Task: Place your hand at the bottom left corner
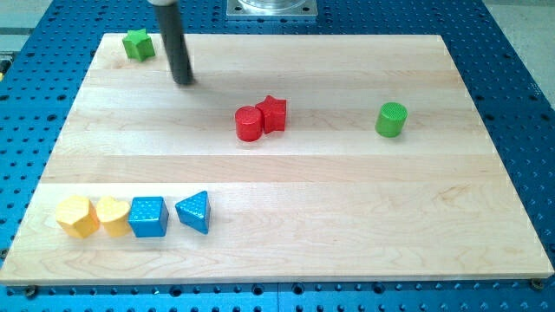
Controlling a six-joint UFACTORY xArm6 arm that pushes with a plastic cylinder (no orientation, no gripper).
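My tip point(183, 81) rests on the wooden board point(347, 217) near the view's top left, just right of and below a green star block point(137, 44). At the view's bottom left stand a yellow hexagon block point(75, 217), a yellow heart-shaped block point(113, 216), a blue cube point(148, 217) and a blue triangle block point(194, 211) in a row. My tip is far above them in the view.
A red cylinder point(248, 123) touches a red star block point(272, 113) near the board's middle. A green cylinder point(391, 120) stands at the view's right. A blue perforated table point(520, 78) surrounds the board.
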